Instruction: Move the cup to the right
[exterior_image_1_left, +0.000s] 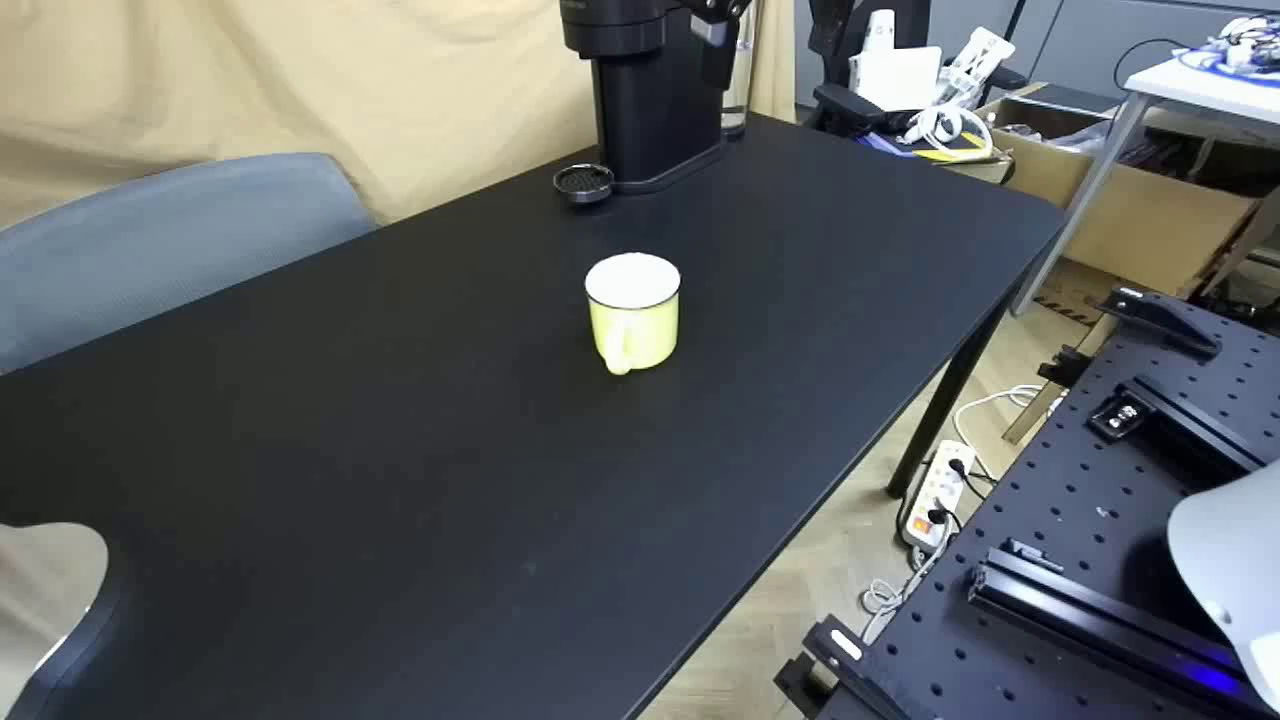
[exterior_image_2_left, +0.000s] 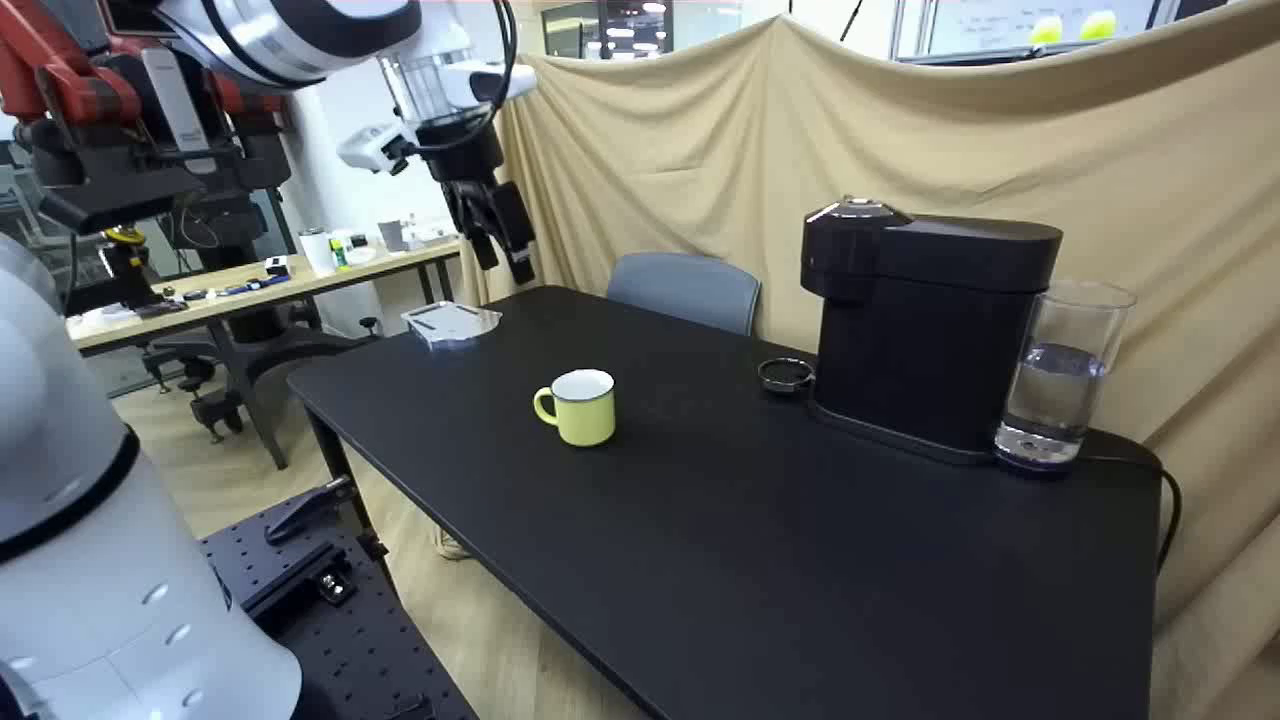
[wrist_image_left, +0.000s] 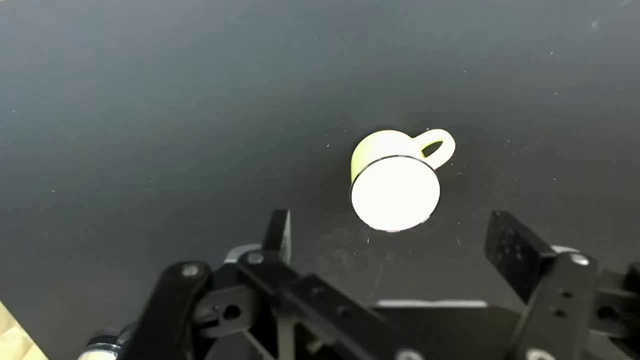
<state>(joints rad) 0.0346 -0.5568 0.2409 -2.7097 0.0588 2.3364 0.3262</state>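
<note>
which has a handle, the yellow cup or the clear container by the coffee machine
The yellow cup: a loop handle sticks out from its side. The clear container is a plain cylinder with none in view.

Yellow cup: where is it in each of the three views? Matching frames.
In an exterior view: yellow cup almost at picture centre, slightly above, its handle facing the camera.
In an exterior view: yellow cup a little left of and below centre, handle pointing left.
In the wrist view: yellow cup right of centre, handle toward upper right.
Shared landmark: the black table, under the yellow cup in all three views.
</note>
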